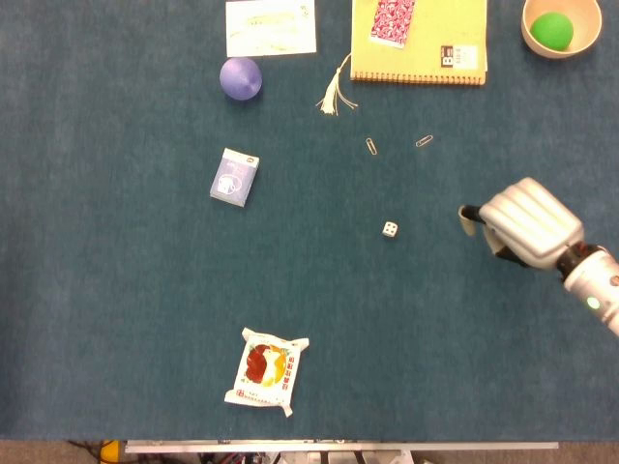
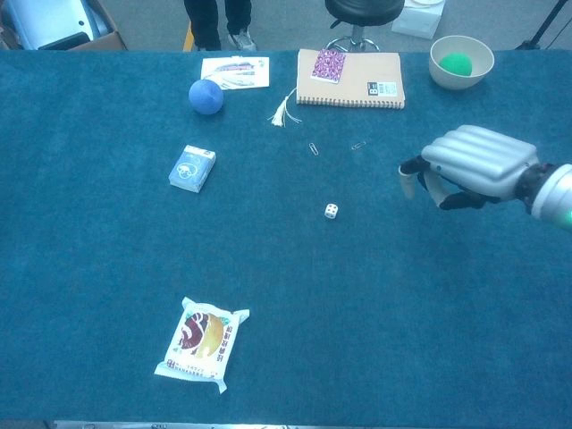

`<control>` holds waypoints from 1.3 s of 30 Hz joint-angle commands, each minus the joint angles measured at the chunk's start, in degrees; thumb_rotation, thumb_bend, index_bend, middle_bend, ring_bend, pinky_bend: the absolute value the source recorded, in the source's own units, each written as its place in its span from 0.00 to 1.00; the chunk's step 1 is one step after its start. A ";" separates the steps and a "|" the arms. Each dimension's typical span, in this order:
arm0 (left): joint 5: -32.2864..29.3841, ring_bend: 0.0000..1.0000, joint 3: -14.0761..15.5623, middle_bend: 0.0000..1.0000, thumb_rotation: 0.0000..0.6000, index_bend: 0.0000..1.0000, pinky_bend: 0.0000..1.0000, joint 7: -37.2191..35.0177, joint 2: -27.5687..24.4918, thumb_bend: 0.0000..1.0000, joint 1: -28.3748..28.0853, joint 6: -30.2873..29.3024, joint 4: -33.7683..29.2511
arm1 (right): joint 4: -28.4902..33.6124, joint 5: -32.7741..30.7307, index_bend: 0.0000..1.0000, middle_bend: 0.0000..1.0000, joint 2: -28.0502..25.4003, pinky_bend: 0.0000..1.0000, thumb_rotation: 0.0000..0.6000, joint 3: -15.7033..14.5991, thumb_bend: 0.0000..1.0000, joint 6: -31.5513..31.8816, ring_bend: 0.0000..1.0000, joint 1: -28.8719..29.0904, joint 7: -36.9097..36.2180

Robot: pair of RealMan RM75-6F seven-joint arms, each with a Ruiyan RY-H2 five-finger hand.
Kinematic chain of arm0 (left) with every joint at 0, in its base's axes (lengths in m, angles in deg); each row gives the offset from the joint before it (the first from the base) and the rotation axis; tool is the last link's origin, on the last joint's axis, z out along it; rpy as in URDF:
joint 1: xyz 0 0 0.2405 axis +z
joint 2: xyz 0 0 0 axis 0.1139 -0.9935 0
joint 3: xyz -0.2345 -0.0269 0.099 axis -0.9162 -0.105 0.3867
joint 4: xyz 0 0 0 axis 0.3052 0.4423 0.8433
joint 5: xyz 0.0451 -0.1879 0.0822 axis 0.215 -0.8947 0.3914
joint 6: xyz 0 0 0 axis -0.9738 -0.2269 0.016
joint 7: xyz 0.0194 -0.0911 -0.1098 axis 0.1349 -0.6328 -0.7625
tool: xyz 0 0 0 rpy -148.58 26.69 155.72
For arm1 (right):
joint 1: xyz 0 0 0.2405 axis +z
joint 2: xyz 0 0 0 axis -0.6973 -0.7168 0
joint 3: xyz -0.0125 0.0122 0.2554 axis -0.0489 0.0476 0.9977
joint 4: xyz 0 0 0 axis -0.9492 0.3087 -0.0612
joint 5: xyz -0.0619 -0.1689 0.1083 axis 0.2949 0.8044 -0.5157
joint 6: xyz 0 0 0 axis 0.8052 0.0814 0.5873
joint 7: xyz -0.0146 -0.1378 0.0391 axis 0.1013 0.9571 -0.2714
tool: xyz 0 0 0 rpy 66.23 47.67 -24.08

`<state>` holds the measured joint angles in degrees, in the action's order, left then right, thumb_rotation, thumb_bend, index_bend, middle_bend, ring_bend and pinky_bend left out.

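Die [image 1: 389, 229] lies untouched near the middle of the table [image 1: 116, 290], white with dark pips, flat on the teal cloth. It is the thing nearest the right hand and has not yet been reached or lifted.

From left to right: a snack packet [image 1: 267, 371] lies near the front edge, left of centre. A small blue-and-white card box [image 1: 234, 177] sits left of centre, with a blue ball [image 1: 240, 77] beyond it and a printed leaflet [image 1: 271, 26] at the far edge. A pale tassel [image 1: 335, 94] trails from the near left corner of a yellow spiral notebook [image 1: 426, 48] at the far edge; a patterned pink card [image 1: 393, 20] rests on the notebook. Two paper clips [image 1: 372, 146] [image 1: 424, 140] lie between notebook and die.

Right of the die, apart from it, the right hand [image 1: 522, 223] hangs over the cloth, back upward, its fingers [image 2: 416, 174] bent downward and slightly parted, holding nothing. A green ball [image 1: 551, 30] sits in a beige bowl [image 1: 530, 39] at the far right corner. The left hand appears in neither view.

Judged from this layout, the approach is under way; contact, grasp and any placing remain.
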<state>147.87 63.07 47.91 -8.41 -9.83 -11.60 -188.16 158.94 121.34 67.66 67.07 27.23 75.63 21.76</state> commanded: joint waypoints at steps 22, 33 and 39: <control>-0.03 0.28 -0.02 0.44 1.00 0.48 0.44 -0.10 -0.23 0.00 0.14 -0.06 -0.23 | -7.22 -10.80 0.45 1.00 8.85 1.00 0.60 0.97 1.00 -4.42 1.00 6.93 4.12; -0.30 0.28 -0.06 0.44 1.00 0.48 0.44 -0.35 -0.33 0.00 0.15 0.14 -0.13 | -10.63 -14.03 0.43 1.00 12.34 1.00 0.58 0.69 1.00 -4.87 1.00 8.91 4.03; -0.23 0.28 0.01 0.44 1.00 0.48 0.44 -0.34 -0.37 0.00 0.14 0.22 -0.18 | -12.65 -13.09 0.43 1.00 14.14 1.00 0.58 0.63 1.00 -4.84 1.00 9.68 1.62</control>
<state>147.64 63.08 47.57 -8.78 -9.70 -11.38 -188.34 146.45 108.05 81.58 67.74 22.36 85.17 23.63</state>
